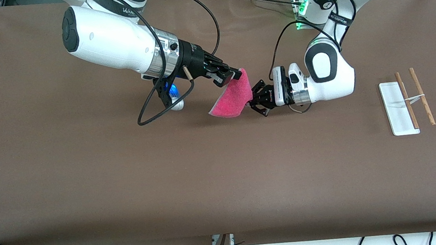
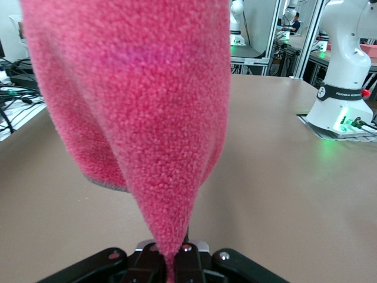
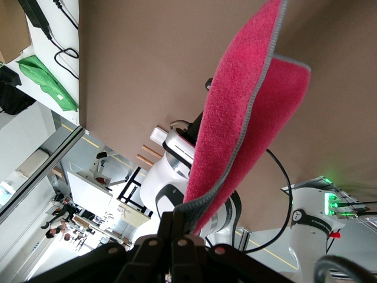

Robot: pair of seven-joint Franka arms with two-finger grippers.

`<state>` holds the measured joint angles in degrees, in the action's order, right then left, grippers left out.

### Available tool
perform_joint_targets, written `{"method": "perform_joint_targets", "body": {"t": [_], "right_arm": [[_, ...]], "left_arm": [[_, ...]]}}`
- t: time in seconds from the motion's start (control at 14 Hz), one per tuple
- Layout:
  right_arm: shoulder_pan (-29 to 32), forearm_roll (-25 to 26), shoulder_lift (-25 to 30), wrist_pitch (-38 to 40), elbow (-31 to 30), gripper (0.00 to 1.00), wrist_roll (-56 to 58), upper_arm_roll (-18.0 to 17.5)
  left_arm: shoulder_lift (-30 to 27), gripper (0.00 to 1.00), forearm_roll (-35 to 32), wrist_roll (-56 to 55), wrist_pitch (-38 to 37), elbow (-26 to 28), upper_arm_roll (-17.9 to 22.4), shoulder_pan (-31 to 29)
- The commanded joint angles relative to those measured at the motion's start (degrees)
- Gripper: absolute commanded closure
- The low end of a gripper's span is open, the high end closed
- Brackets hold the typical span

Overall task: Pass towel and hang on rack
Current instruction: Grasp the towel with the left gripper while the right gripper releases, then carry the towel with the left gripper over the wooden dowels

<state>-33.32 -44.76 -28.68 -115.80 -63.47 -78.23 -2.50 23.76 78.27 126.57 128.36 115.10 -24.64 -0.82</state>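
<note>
The towel (image 1: 231,98) is held in the air over the middle of the brown surface (image 1: 127,179), between the two arms. It is a bright pink-red cloth of soft, fuzzy pile, edged with a thin grey stitched border that is seen plainly in the right wrist view (image 3: 247,118). It hangs folded and slanted, its upper corner gripped by the right gripper (image 1: 232,76) and its lower edge by the left gripper (image 1: 255,102). The fingers of the right gripper are pinched tight on one corner of the cloth, as is seen in the right wrist view (image 3: 182,221). The fingers of the left gripper are likewise closed on a gathered point of the cloth, which narrows to a tip between them in the left wrist view (image 2: 171,259).

The rack (image 1: 404,104) lies toward the left arm's end of the surface, well apart from the towel. It is made up of a flat white rectangular base (image 1: 392,109), two thin brown wooden rods (image 1: 422,96) and a thin white crosspiece (image 1: 413,99) joining them. Nothing is draped on it.

A small blue and white object (image 1: 174,96) is seen mounted on the right arm's wrist; it is partly hidden and cannot be identified.
</note>
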Motion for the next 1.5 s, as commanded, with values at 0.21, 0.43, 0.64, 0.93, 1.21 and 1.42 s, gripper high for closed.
{"method": "perform_joint_targets", "body": {"t": [0.21,0.43,0.64,0.93,1.21,1.42], "right_arm": [[0.3,-1.0,-1.0,0.5,2.0,0.67,-0.7,0.0],[0.3,-0.6,-1.0,0.2,2.1,0.0,-0.7,0.1],[0.4,-0.4,-0.7,0.7,2.1,0.0,-1.0,0.5],[3.2,2.6,0.5,5.9,2.0,0.0,0.5,0.7],[7.9,8.6,3.1,20.0,1.9,0.0,16.7,1.2],[9.0,14.0,5.1,32.6,1.6,0.0,32.3,7.7]], "left_arm": [[-1.3,1.0,1.5,1.4,-0.3,0.2,0.2,-2.1],[-2.0,1.0,-0.3,-2.5,-0.4,-0.2,0.5,-3.0],[-3.4,1.0,-12.5,-17.4,-1.0,-3.3,0.7,-5.5],[-4.9,1.0,-36.6,-48.7,-1.8,-8.1,0.4,-6.2],[-4.0,1.0,-54.3,-66.9,-15.1,-15.9,0.8,-7.0],[-2.4,1.0,-57.0,-69.6,-18.9,-16.9,1.7,-10.1]]}}
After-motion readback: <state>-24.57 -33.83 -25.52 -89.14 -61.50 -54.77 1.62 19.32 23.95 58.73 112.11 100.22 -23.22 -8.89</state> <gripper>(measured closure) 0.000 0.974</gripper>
